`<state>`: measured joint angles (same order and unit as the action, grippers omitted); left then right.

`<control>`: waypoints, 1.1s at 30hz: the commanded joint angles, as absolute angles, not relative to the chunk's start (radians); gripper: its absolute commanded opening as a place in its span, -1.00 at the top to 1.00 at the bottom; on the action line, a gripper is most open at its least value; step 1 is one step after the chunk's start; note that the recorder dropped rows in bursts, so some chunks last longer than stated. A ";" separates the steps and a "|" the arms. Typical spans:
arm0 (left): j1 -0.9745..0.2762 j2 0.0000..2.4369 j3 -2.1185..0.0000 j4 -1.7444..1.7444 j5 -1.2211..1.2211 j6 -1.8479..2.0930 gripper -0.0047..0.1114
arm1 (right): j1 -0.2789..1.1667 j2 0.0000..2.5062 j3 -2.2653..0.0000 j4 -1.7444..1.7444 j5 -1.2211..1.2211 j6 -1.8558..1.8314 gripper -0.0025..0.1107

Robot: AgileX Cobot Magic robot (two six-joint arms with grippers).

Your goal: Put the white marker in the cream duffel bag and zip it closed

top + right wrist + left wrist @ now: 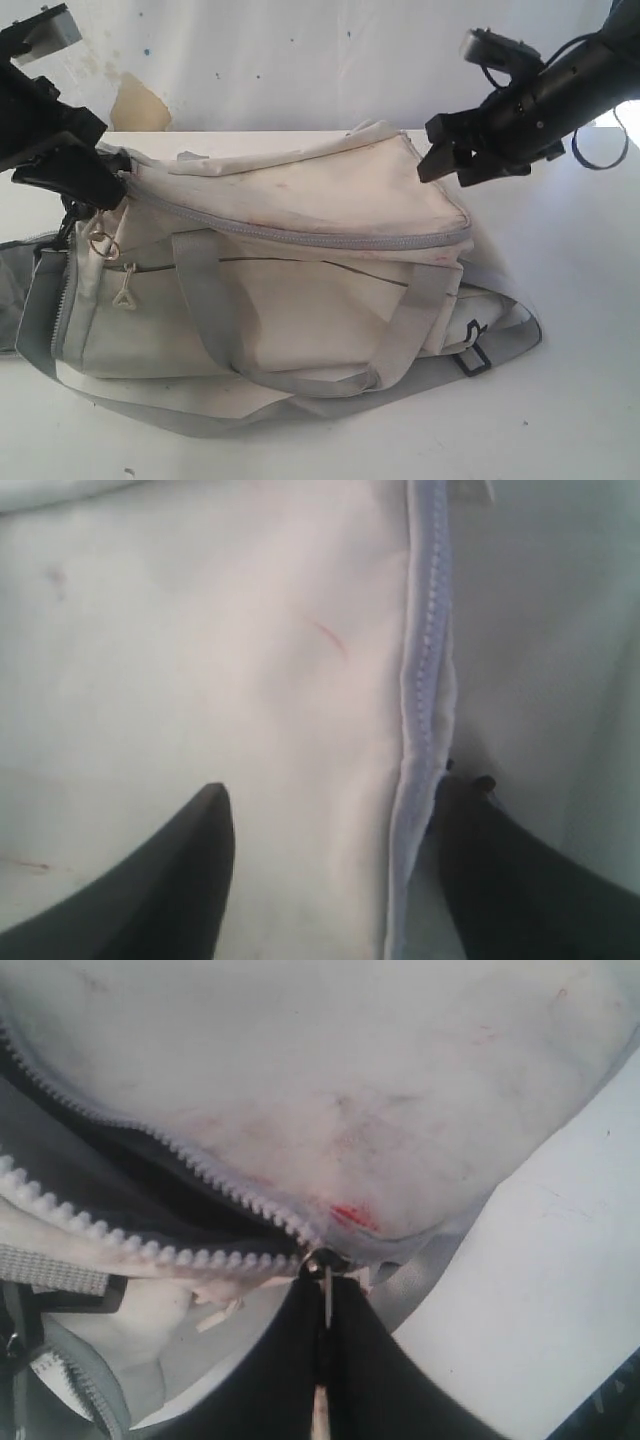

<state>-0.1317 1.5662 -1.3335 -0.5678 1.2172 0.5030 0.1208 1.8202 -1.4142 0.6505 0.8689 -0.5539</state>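
Two grippers are noted at the cream duffel bag (300,300) lying on the table (580,400): the left gripper (322,1305) clamped on its zipper pull (326,1282), the right gripper (335,790) spread apart over its top.

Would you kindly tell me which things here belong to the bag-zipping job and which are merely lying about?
Job: cream duffel bag, main zipper, zipper pull in the shut left gripper, open right gripper; white marker not in view.
Merely there: white table, wall.
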 commanded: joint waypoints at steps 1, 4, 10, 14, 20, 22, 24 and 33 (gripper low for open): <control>-0.130 1.554 -1.332 -0.575 1.221 0.466 0.92 | 0.175 1.758 -1.433 0.656 0.871 -0.644 -0.02; -0.130 1.554 -1.332 -0.573 1.221 0.439 0.92 | 0.228 1.738 -1.433 0.656 0.878 -0.681 -0.02; -0.130 1.554 -1.299 -0.566 1.221 0.418 0.92 | 0.350 1.732 -1.433 0.658 0.878 -0.737 -0.02; -0.130 1.554 -1.258 -0.581 1.221 0.391 0.92 | 0.420 1.732 -1.433 0.658 0.870 -0.767 0.02; -0.128 1.554 -1.226 -0.602 1.221 0.387 0.92 | 0.510 1.736 -1.433 0.658 0.826 -0.802 0.20; -0.128 1.554 -1.226 -0.604 1.221 0.387 0.92 | 0.542 1.736 -1.433 0.658 0.811 -0.832 0.20; -0.128 1.554 -1.226 -0.604 1.221 0.387 0.92 | 0.571 1.736 -1.433 0.658 0.795 -0.864 0.20; -0.128 1.554 -1.226 -0.604 1.221 0.387 0.92 | 0.661 1.737 -1.429 0.658 0.718 -0.999 0.15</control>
<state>-0.1300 1.5662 -1.2261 -0.5849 1.2172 0.3902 0.6394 1.7412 -1.4262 0.6491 0.7512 -0.9587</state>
